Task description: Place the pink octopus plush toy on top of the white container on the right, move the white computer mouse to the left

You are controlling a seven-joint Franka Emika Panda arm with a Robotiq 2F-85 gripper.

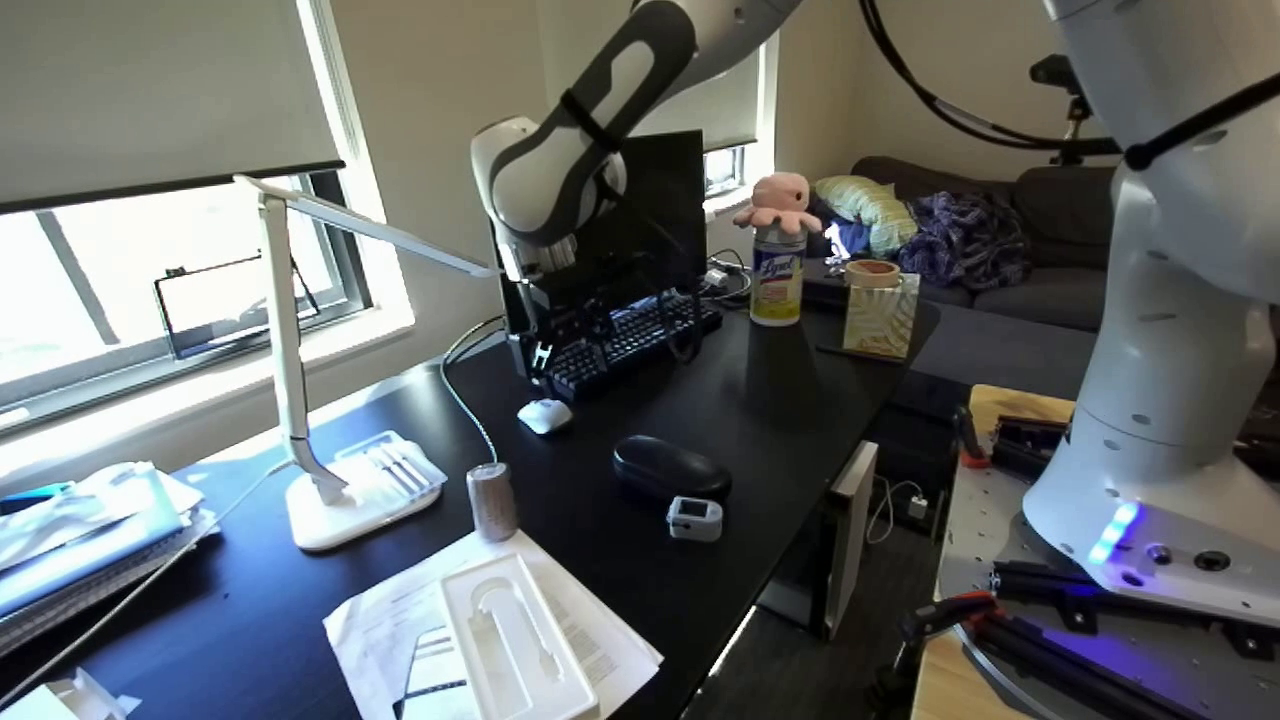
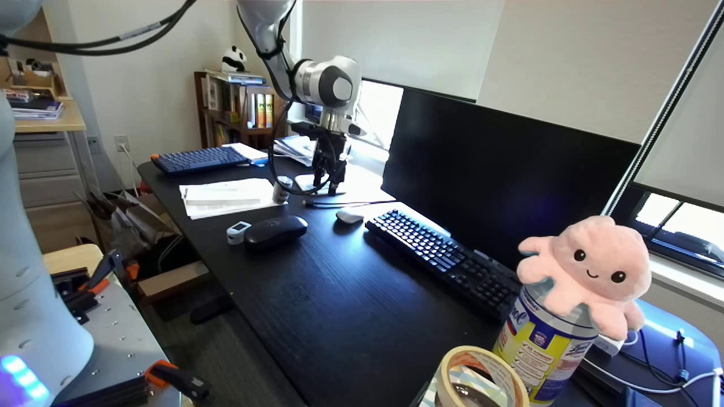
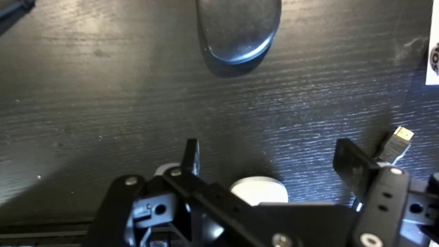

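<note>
While my claw (image 3: 267, 147) hangs spread wide above the dark desk (image 3: 137, 103), holding nothing, the white computer mouse (image 3: 259, 189) lies lower, seen between my two fingers (image 3: 353, 168) in the wrist view, its visible part touching neither; my own frame hides the rest. The pink octopus plush toy (image 2: 591, 263) sits on the white container (image 1: 778, 285), well apart from my claw.

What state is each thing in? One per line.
Black two-finger gripper: open, holding nothing
White cylindrical Lysol container: upright
Pale pink octopus plush: sitting atop that container
White oval computer mouse: on black desk, ungripped
Black rectangular monitor: screen dark
Black oval case: looks shut
Grey roller blinds: partly lowered
Blue base light: glowing
</note>
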